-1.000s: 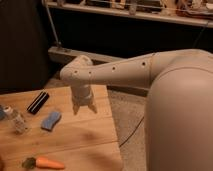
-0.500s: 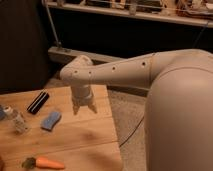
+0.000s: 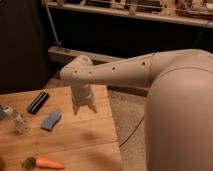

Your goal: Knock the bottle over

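Clear bottle (image 3: pixel 18 121) upright, label indistinct; jaws over table (image 3: pixel 95 136).

No shift seen; end effector (image 3: pixel 84 109) above table (image 3: pixel 75 137), well apart from bottle (image 3: pixel 18 121).

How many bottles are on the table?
1. The bottle is near the left edge of the table, left of the blue sponge. The hand hangs right of the sponge. More could be hidden off-frame.

You are reading no text, number or brand anywhere; the bottle (image 3: pixel 19 121) is showing only a pale, illegible label. The tool (image 3: pixel 85 110) is hanging over the worktop (image 3: pixel 92 145), at the bottle's 3 o'clock, fingers spread.
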### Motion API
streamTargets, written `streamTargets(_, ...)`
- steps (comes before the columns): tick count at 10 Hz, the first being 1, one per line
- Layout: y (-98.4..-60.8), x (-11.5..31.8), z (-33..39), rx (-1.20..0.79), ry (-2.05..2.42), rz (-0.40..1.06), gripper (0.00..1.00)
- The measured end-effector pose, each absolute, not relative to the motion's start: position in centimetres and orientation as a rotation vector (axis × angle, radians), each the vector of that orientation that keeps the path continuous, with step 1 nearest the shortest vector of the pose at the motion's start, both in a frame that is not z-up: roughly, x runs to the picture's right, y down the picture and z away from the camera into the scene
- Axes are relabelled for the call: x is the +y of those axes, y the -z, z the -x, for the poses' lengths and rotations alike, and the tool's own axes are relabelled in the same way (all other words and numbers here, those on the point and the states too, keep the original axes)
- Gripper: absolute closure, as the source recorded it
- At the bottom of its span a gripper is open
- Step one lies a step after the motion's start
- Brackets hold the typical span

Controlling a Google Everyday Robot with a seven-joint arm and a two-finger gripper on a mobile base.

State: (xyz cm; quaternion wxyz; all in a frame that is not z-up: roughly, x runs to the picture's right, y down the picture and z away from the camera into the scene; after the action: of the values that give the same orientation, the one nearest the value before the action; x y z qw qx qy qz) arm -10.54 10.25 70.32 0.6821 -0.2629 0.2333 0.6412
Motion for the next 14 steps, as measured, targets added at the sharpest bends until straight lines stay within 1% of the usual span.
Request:
streamTargets(8, -70.4, 10.0, 10.7, 0.520, -1.442, 0.591, 0.35)
streamTargets(9, -70.7, 9.3, 11.4, 0.513, -1.442, 0.588, 0.35)
streamTargets(12, -71.6, 4.9, 16.2, 0.449, -1.408, 0.571, 0.35)
streamTargets(14, -71.6, 2.8, 18.5, 0.425, -1.383, 0.545, 0.35)
